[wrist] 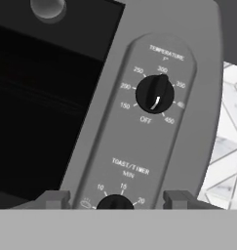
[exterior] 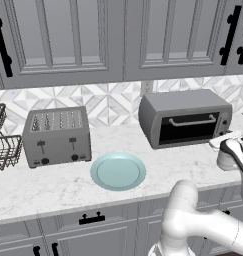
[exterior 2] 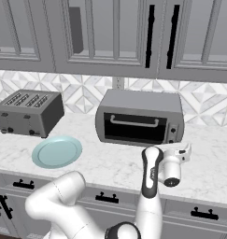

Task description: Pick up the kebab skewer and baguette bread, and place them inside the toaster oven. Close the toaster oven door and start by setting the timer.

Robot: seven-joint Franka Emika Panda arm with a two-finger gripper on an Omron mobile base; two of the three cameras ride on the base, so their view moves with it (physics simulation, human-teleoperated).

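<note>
Looking along the hand camera, I am seeing the gripper [wrist: 115, 201] sitting right up at the control panel of the toaster oven [exterior: 185, 116]. Its two fingertips [wrist: 54, 199] are standing either side of the lower timer knob [wrist: 115, 202], labelled toast/timer; whether they are actually pressing on it, I cannot tell, since the knob is cut off at the bottom of the view. The jaws are standing wide open, well over twice the knob's width apart. Above it the temperature knob [wrist: 154, 93] is showing its white mark pointing down toward the off side.

From the base cameras, I am watching the oven sitting on the marble counter [exterior: 53, 185] against the tiled wall, with the toaster oven door [exterior 2: 133, 129] shut and its silver handle [exterior 2: 134, 123] running along the top. The hand is hanging in front of the oven's right end. A teal plate [exterior: 118, 171] is lying bare near the counter's front edge, and a four-slot toaster [exterior: 56, 135] is standing to its left.
</note>
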